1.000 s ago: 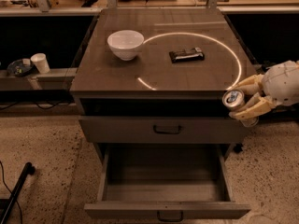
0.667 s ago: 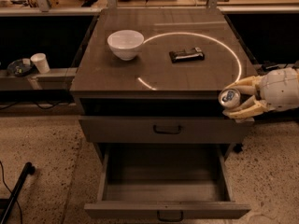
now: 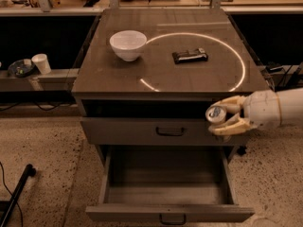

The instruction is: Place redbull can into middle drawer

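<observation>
Redbull can (image 3: 216,113) pinched in pincer (image 3: 222,120), 3 o'clock of cabinet, below counter (image 3: 189,79) edge, level with closed upper drawer (image 3: 132,130). Middle drawer (image 3: 132,213) open at 6 o'clock, nothing inside. Grasp done. Judged remaining: carry over drawer, lower, release.

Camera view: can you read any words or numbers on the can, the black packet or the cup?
No text is readable.
Slim silver and blue drink can, held in the cream gripper right of the grey cabinet: unreadable.
Flat black bar-shaped packet on the cabinet top: unreadable.
White paper cup on the left: no legible print.
</observation>
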You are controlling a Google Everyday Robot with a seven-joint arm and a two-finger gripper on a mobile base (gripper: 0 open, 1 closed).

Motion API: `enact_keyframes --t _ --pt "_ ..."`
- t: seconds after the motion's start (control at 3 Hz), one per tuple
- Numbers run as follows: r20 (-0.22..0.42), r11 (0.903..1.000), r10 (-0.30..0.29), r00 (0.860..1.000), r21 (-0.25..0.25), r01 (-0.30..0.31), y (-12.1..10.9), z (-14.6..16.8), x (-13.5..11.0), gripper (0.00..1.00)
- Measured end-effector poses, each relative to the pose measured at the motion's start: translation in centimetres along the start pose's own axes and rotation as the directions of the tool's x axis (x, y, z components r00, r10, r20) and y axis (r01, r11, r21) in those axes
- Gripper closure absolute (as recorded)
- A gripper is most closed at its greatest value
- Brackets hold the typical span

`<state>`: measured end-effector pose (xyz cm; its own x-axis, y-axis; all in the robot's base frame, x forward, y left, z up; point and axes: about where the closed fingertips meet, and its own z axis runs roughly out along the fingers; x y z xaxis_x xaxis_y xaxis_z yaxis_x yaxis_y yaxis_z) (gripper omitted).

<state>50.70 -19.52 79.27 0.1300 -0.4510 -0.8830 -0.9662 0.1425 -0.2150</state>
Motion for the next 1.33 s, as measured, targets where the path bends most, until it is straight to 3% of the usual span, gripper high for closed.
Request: enact_keyframes --t 0.33,0.67,1.33 --pt "0.141 0.9884 0.141 0.980 -0.075 -0.132 4.8 4.2 1.7 1.00" --pt "0.278 0.9755 0.215 0.936 -0.107 -0.193 8.0 8.8 1.8 1.00" --pt "0.336 0.9735 0.210 0.918 -0.158 -0.165 8.7 10.7 0.9 1.00"
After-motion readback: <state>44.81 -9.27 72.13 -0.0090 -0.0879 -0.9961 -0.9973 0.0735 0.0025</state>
